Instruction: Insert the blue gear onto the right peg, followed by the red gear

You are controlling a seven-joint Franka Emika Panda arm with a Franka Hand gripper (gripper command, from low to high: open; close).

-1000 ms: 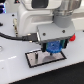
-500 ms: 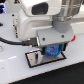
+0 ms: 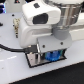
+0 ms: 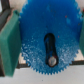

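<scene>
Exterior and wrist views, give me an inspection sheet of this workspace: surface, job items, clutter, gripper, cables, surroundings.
Surface: white tabletop, bare where visible.
Job's things: flat round bright-blue toothed plastic gear held over the grey black-bordered plate; a thin dark peg shows through its centre slot. It is the right-hand peg in the exterior view. Red gear: nothing seen.
Clutter: nothing seen.
Grippers: gripper low over the plate, green-padded jaws closed on the blue gear's rim.
Cables: black cable running to the arm from the exterior view's left.
Surroundings: dark, blurred background objects, not identifiable.
</scene>
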